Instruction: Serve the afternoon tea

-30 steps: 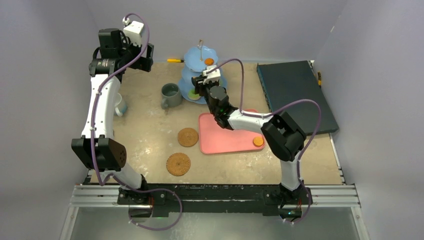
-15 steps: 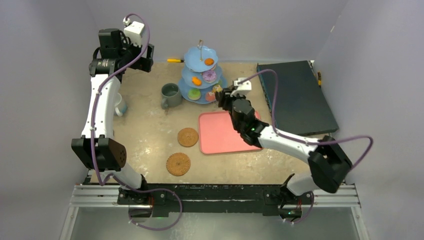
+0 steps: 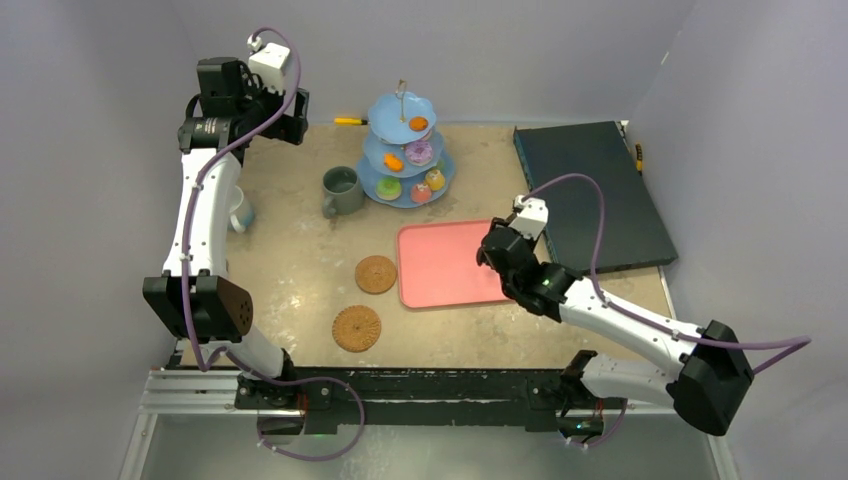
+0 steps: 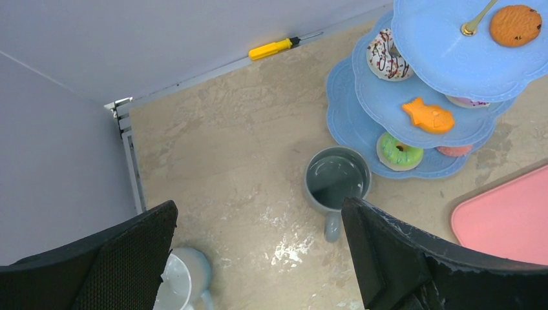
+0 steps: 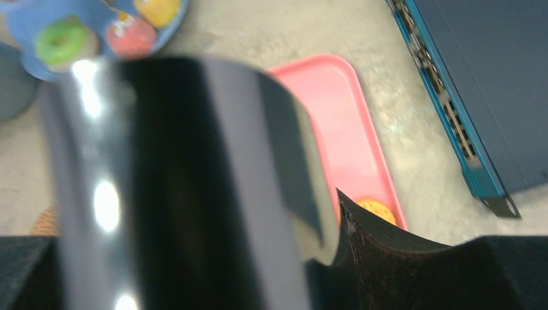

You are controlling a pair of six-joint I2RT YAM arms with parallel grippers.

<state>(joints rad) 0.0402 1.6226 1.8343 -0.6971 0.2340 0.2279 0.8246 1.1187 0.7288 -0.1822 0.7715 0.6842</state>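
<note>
at the back of the counter (image 3: 300,250) we see the blue three-tier stand (image 4: 439,48) already carrying sweets. a round orange cookie (image 4: 515,24) sits on its top tier. a chocolate-drizzled doughnut (image 4: 386,53), an orange fish-shaped piece (image 4: 429,116) and a purple doughnut (image 3: 418,152) share the middle tier. a green doughnut (image 4: 399,150), a yellow treat (image 3: 435,180) and a pink treat (image 3: 421,193) lie on the bottom one. just left of the stand the grey-green mug (image 4: 336,181) stands upright on the bare counter, and the white mug (image 3: 240,210) stands well apart at the left edge, partly under the left arm. nearer to us the two woven coasters (image 3: 376,274) (image 3: 357,328) lie bare, one just beside the pink tray (image 3: 450,265), the other closer to the arm bases. a second orange cookie (image 5: 377,210) lies near the tray's right edge, half hidden behind a finger. the left claw (image 4: 257,206) hangs high over the back left corner, its jaws wide apart and holding nothing. the right claw (image 3: 492,250) hovers over the tray's right edge, clamped on the black tongs (image 5: 181,181), which fill its wrist view as a glossy blur. a yellow screwdriver (image 4: 274,47) lies along the back wall, and a dark blue box (image 3: 590,190) sits on the right.
</note>
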